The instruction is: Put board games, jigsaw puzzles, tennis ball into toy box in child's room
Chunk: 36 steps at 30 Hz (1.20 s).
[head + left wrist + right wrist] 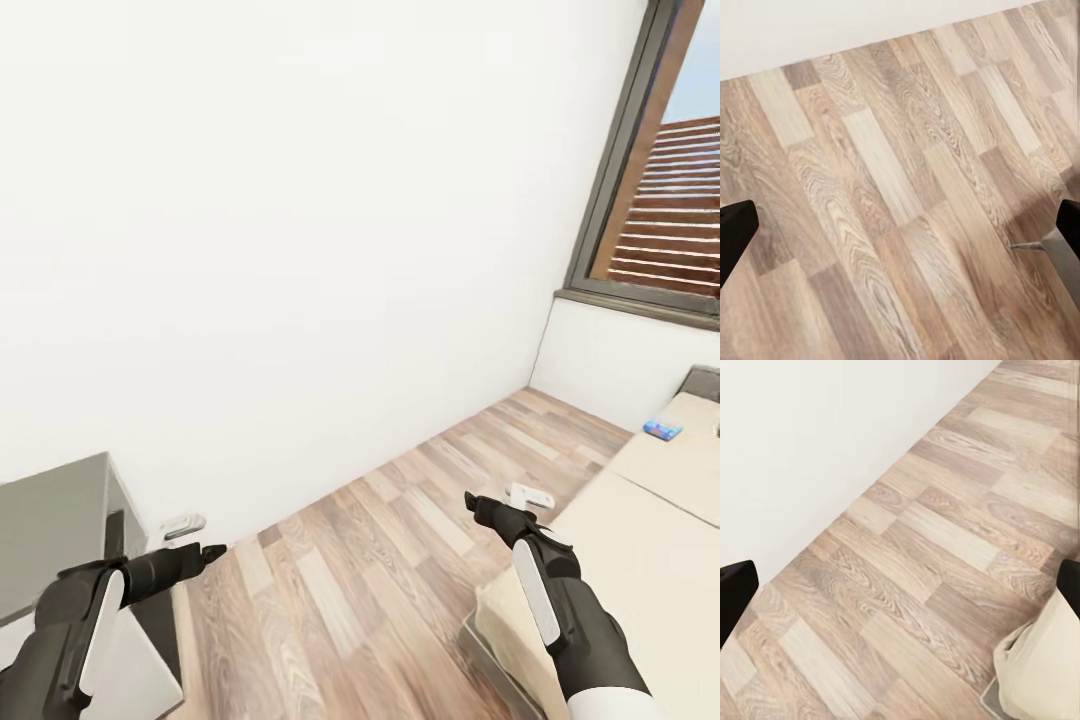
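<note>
Both jaws, left gripper [190, 540] and right gripper [500, 505], hang open, empty; I see the blue board game [662, 429] at the bed's [650, 560] far edge, nearer my right arm.

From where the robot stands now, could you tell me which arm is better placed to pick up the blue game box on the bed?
The right. The bed and the blue game box lie on the robot's right, ahead of the open right gripper. The left gripper, also open, hangs over the floor beside a grey cabinet, away from the bed.
</note>
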### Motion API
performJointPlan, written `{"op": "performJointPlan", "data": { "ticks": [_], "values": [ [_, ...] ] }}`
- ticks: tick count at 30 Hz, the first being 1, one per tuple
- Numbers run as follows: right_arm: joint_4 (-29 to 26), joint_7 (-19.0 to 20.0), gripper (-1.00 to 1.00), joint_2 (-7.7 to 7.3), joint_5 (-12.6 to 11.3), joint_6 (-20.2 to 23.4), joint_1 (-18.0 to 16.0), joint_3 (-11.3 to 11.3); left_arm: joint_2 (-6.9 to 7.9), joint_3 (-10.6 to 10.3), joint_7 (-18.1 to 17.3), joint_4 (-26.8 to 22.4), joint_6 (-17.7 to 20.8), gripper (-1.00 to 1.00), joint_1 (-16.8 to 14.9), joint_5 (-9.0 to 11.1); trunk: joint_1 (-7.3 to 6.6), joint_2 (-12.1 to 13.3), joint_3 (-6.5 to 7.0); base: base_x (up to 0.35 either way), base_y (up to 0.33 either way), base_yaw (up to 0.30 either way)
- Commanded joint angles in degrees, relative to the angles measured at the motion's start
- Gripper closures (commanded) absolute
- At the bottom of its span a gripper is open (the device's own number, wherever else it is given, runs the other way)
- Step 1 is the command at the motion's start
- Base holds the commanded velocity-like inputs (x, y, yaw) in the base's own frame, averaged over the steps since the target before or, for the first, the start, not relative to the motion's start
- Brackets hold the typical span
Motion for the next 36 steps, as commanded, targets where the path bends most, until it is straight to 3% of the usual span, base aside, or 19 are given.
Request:
{"op": "performJointPlan", "data": {
  "ticks": [1,36],
  "values": [
    [-0.1,-0.4,-1.0,0.05,-0.6,0.2,0.0,0.0,0.01,0.1,-0.1,0.0,0.3,-1.0,0.0,0.1,0.03,0.0,-0.01,0.277,0.223,-0.238],
    [-0.1,-0.4,-1.0,0.12,-0.6,0.1,0.0,0.0,0.01,0.1,-0.1,0.0,0.3,-1.0,0.0,0.1,0.03,0.0,1.75,0.303,0.159,-0.238]
  ]
}}
